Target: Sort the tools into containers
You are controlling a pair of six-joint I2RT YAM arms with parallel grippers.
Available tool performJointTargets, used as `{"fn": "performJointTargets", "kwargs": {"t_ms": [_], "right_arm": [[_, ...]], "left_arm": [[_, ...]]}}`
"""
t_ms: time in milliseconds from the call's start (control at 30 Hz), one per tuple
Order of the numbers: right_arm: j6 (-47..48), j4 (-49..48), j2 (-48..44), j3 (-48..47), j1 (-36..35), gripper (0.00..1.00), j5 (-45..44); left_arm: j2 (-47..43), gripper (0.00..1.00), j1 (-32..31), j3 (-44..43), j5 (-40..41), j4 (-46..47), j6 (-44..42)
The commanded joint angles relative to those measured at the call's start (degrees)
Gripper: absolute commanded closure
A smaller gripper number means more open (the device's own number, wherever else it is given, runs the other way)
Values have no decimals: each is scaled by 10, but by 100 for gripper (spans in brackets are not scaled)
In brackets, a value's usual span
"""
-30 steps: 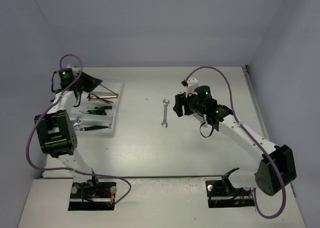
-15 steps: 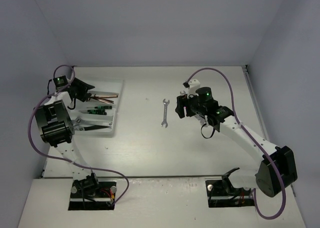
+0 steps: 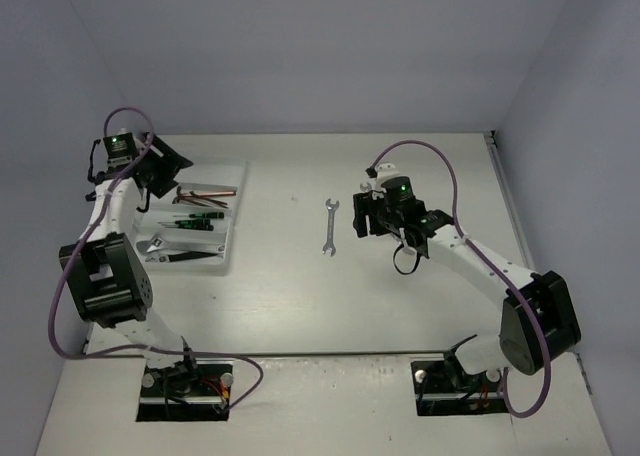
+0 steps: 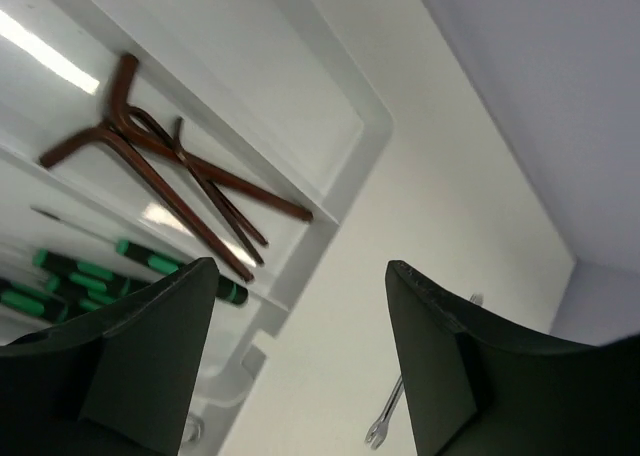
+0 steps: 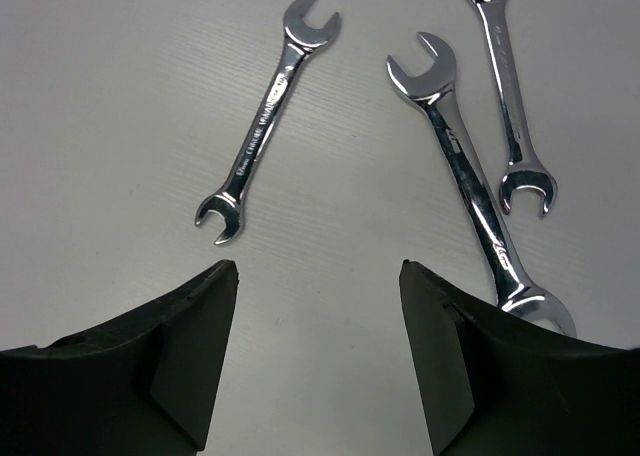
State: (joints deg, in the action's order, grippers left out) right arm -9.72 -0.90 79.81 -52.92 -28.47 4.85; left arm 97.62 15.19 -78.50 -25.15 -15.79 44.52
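**Desk:** Where are the loose tools?

**Field:** Three silver wrenches [image 5: 465, 171] lie flat on the white counter [image 3: 280, 306], well apart from the tray [image 3: 240, 206]. In the right wrist view a lone wrench [image 5: 267, 111] sits to the left and two lie near each other on the right. From above only one shows.

**Desk:** And the hands?

**Field:** The right hand [image 5: 318, 276] hovers over the wrenches, jaws wide, holding nothing. The left hand [image 4: 300, 276] hangs above the tray, also spread and empty.

**Desk:** How would a wrench handle?

**Field:** Likely stiff steel, light for its length, polished and slippery, lying flush on the counter. The middle of the lone wrench's shank looks the best hold, fingers across its narrow width — a grip near one head could let it swing.

**Desk:** Anything in the way?

**Field:** Nothing around the lone wrench. The other two lie close, so fingers may nudge one. In the tray, hex keys [image 4: 150, 171] share one slot, green-black screwdrivers [image 3: 195, 221] the next and a silver adjustable wrench [image 3: 185, 257] the nearest — each kind kept apart.
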Motion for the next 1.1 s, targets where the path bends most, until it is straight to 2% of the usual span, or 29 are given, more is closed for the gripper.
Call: {"fn": "performJointTargets", "kwargs": {"t_ms": [0, 167, 400, 600, 767, 1067], "right_arm": [[-61, -14, 27, -34, 1, 38, -79], [-76, -13, 71, -57, 0, 39, -74], [-160, -10, 132, -93, -31, 41, -146], [-195, 0, 129, -73, -34, 42, -214], [-196, 21, 76, -23, -5, 41, -237], [-178, 43, -49, 62, 49, 40, -234]], "left_arm": [[-69, 35, -122, -45, 61, -123, -118], [-85, 35, -243, -46, 134, -183, -156], [-124, 35, -324, 8, 173, -195, -159], [-116, 35, -394, 7, 213, -200, -154], [-3, 35, -477, -79, 282, -225, -140], [183, 37, -534, -253, 299, -249, -121]]}}
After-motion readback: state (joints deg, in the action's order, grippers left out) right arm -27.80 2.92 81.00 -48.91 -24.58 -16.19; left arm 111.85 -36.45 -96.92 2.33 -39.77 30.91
